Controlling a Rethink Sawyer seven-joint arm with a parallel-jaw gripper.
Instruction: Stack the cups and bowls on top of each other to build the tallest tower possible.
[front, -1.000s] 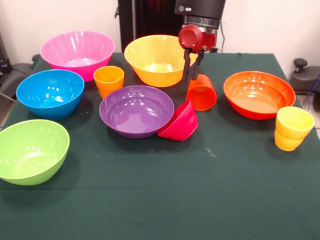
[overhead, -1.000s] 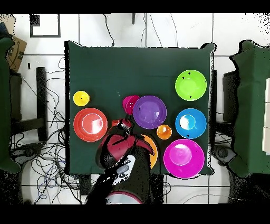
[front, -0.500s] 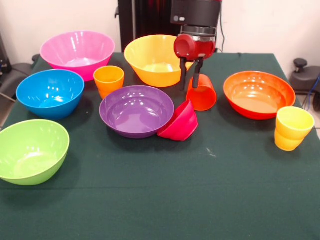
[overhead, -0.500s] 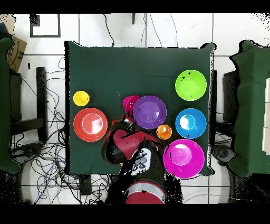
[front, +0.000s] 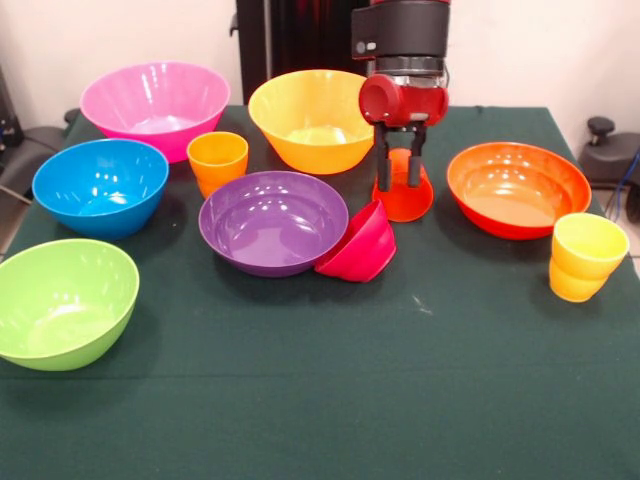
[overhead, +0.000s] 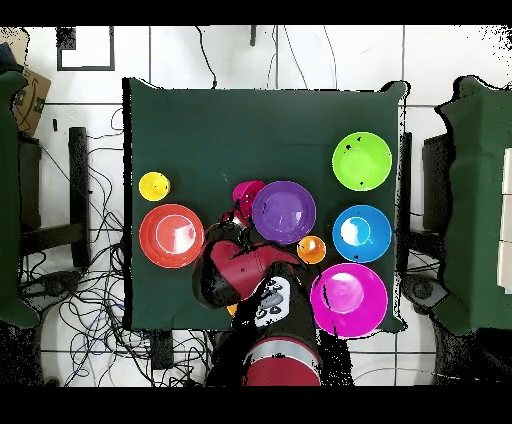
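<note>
The red-orange cup (front: 403, 198) lies on its side between the yellow bowl (front: 313, 118) and the orange-red bowl (front: 518, 187). My gripper (front: 398, 172) hangs open right over it, one finger down each side. A small magenta bowl (front: 360, 245) leans tilted against the purple bowl (front: 272, 220). The pink (front: 155, 105), blue (front: 100, 185) and green (front: 60, 300) bowls stand at the left, the orange cup (front: 217, 162) by the purple bowl, the yellow cup (front: 585, 255) at the right. Nothing is stacked. Overhead, my arm (overhead: 238, 272) hides the gripper and yellow bowl.
Overhead, the purple bowl (overhead: 283, 212), green bowl (overhead: 361, 160), blue bowl (overhead: 361, 233) and pink bowl (overhead: 348, 299) crowd one side, with the orange-red bowl (overhead: 171, 235) and yellow cup (overhead: 154, 186) on the other. Dark green cloth (front: 330, 400) covers the table.
The gripper has shifted to the picture's right in the front view and dropped a little, from beside the red-orange cup to straddling it. The cup and bowls have not moved.
</note>
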